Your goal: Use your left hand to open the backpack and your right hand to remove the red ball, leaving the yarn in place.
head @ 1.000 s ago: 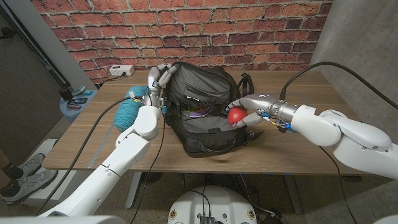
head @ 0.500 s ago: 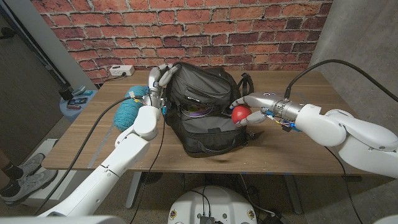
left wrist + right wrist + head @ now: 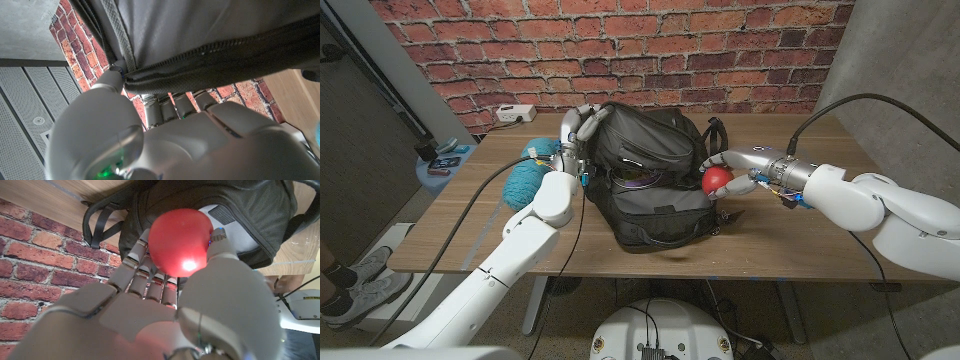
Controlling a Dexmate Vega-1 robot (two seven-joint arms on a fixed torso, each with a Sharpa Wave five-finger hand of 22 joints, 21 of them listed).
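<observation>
While cupped in right hand (image 3: 738, 174) fingers (image 3: 134, 265), glossy round red ball (image 3: 717, 178) sits at 3 o'clock edge of dark grey fabric backpack (image 3: 650, 180), clear of opening. Left hand (image 3: 575, 130) grips backpack's 10 o'clock top corner. Backpack unzipped, contents unclear. Teal yarn ball (image 3: 525, 176) on wooden tabletop (image 3: 460, 220), 9 o'clock of backpack.
</observation>
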